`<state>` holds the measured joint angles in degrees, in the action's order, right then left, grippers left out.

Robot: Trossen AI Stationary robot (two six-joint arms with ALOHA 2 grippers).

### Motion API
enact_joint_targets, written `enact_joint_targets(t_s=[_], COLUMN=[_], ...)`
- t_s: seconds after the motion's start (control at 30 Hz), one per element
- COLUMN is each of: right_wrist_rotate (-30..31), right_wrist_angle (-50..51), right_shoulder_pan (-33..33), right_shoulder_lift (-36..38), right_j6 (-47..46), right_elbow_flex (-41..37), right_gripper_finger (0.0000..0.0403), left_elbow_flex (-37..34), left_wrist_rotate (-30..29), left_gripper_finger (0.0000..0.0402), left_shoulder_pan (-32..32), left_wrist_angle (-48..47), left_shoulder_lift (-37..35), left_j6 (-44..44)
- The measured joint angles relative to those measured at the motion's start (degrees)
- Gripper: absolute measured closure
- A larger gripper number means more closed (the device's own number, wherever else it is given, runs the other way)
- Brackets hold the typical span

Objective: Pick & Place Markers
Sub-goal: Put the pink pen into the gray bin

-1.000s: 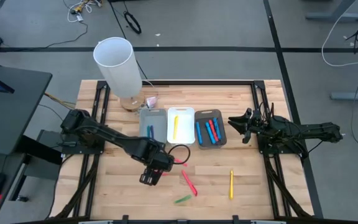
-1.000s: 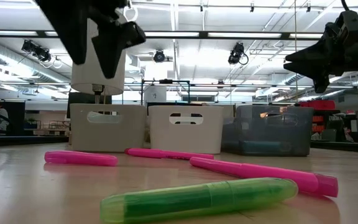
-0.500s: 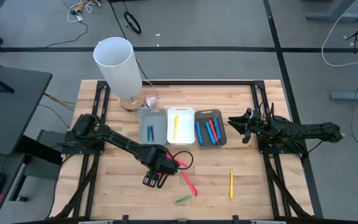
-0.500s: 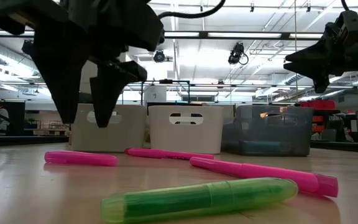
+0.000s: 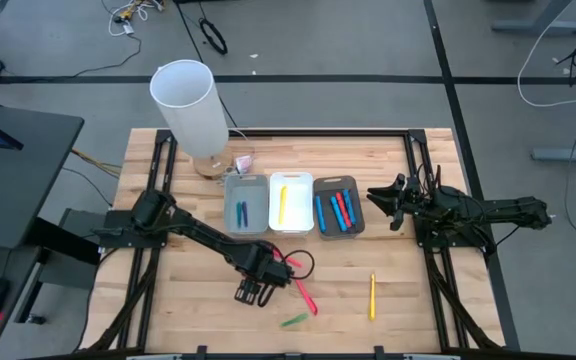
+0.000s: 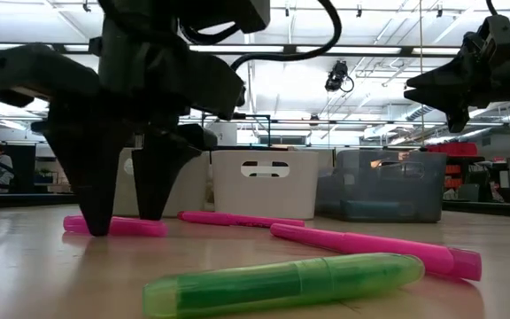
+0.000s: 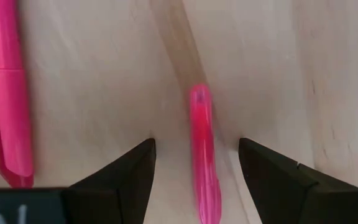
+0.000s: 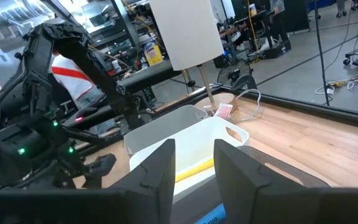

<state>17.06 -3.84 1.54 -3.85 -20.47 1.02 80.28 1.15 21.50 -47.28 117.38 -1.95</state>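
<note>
The left gripper (image 7: 194, 163) stands down at the wooden table (image 5: 408, 310), jaws spread wide astride a pink marker (image 7: 202, 155) not yet clamped; the right gripper (image 5: 380, 197) hangs by the grey bin (image 5: 339, 208), its fingers a narrow gap apart, empty. The marker looks light, stiff and smooth-barrelled, likely to roll or slip, so a hold across mid-barrel seems best. It is a slim glossy pink stick lying flat just in front of the bins, beside two more pink markers (image 6: 374, 247) and a green one (image 6: 286, 283); a yellow marker (image 5: 372, 296) lies apart.
</note>
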Motion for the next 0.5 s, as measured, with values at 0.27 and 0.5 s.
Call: enact_joint_targets(t_s=[0.27,0.5], right_wrist_rotate=[0.00,0.00], right_wrist_angle=[0.02,0.02], right_shoulder_pan=[0.00,0.01], right_shoulder_lift=[0.01,0.01], right_j6=[0.00,0.01], right_elbow_flex=[0.00,0.00], right_gripper_finger=[0.0292,0.0292], left_elbow_flex=[0.11,0.01], left_wrist_rotate=[-2.86,-2.43], left_gripper_finger=[0.0165,0.0166], left_shoulder_pan=[0.64,0.63], left_wrist_angle=[0.47,0.69], left_shoulder_lift=[0.74,0.89], left_j6=[-0.29,-0.31])
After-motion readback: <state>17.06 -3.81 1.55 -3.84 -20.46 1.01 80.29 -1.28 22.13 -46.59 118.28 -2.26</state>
